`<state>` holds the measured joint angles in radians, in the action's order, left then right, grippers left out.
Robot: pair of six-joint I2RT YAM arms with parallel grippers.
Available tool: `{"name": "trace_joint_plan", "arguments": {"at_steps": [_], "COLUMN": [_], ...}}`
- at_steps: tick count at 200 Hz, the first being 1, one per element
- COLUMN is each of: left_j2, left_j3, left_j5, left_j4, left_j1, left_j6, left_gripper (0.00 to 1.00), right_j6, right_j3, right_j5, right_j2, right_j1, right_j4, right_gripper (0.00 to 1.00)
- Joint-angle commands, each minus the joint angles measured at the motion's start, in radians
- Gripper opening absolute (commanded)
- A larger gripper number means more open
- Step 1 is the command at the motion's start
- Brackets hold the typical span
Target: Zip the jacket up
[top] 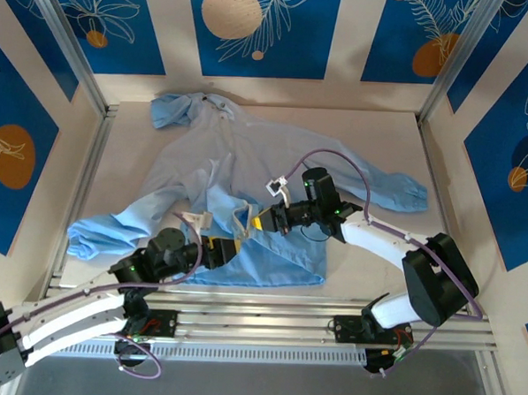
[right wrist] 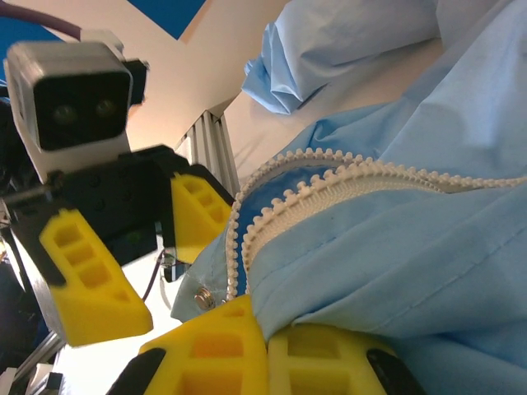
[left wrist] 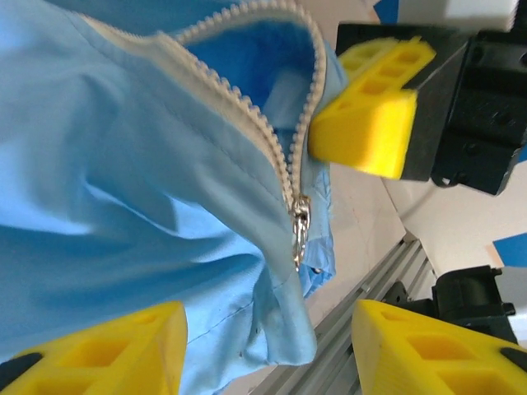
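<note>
The light-blue jacket [top: 221, 164] lies spread on the table, hood [top: 184, 109] at the far side. Its pale zipper [left wrist: 247, 123] is parted near the bottom hem, and the metal slider [left wrist: 300, 226] hangs at the low end of the teeth. My right gripper [top: 261, 222] is shut on the fabric beside the zipper [right wrist: 329, 177], its yellow fingers [right wrist: 206, 354] pressed together. My left gripper [top: 221, 248] stands open just in front of it. The hem corner [left wrist: 288, 329] hangs between its fingers [left wrist: 99, 346], touching neither.
An aluminium rail [top: 267, 313] runs along the table's near edge, close under the hem. The jacket's sleeves reach out to the right [top: 397, 191] and the left [top: 103, 233]. Side walls and metal posts [top: 77, 55] enclose the table.
</note>
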<state>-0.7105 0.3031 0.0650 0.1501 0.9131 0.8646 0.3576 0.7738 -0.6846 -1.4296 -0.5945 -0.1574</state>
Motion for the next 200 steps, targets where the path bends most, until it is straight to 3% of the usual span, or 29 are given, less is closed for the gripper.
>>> {"name": "trace_joint_plan", "arguments": {"at_steps": [1,23,34,48,63,75,104,139,164,200], "left_j2": [-0.05,-0.096,-0.113,-0.129,-0.13,-0.107,-0.018,-0.072,-0.145,-0.196], "left_j3": [-0.018,-0.021,-0.029,-0.043,-0.039,-0.023,0.042,0.168,0.245,0.269], "left_j5": [-0.058,-0.056,-0.057,-0.059,-0.05,-0.048,-0.006,0.321,0.485,0.583], "left_j4": [0.201,0.255,0.28,0.32,0.311,0.245,-0.004,-0.271,-0.423,-0.539], "left_j1": [0.029,0.038,0.037,0.036,0.038,0.036,0.006,-0.136,-0.195,-0.259], "left_j6": [0.024,0.018,0.016,0.02,0.015,-0.001,-0.032,-0.056,-0.084,-0.123], "left_gripper": [0.57,0.58,0.53,0.38,0.11,0.0,0.0,0.0,0.0,0.0], "right_j6": [0.02,0.027,0.029,0.03,0.036,0.043,0.052,0.11,0.138,0.048], "right_j3": [-0.009,-0.011,-0.009,-0.008,-0.007,-0.006,-0.001,-0.016,-0.036,-0.039], "right_j5": [0.008,0.01,0.01,0.013,0.014,0.013,0.017,0.076,0.12,0.174], "right_j2": [0.032,0.032,0.034,0.034,0.034,0.034,0.035,0.042,0.065,0.125], "right_j1": [0.002,0.002,0.002,0.004,0.007,0.012,0.018,0.018,0.006,0.004], "right_j4": [-0.024,-0.029,-0.028,-0.028,-0.028,-0.03,-0.021,-0.038,-0.066,0.017], "right_gripper": [0.0,0.0,0.0,0.0,0.0,0.0,0.0,0.02,0.28,0.45]}}
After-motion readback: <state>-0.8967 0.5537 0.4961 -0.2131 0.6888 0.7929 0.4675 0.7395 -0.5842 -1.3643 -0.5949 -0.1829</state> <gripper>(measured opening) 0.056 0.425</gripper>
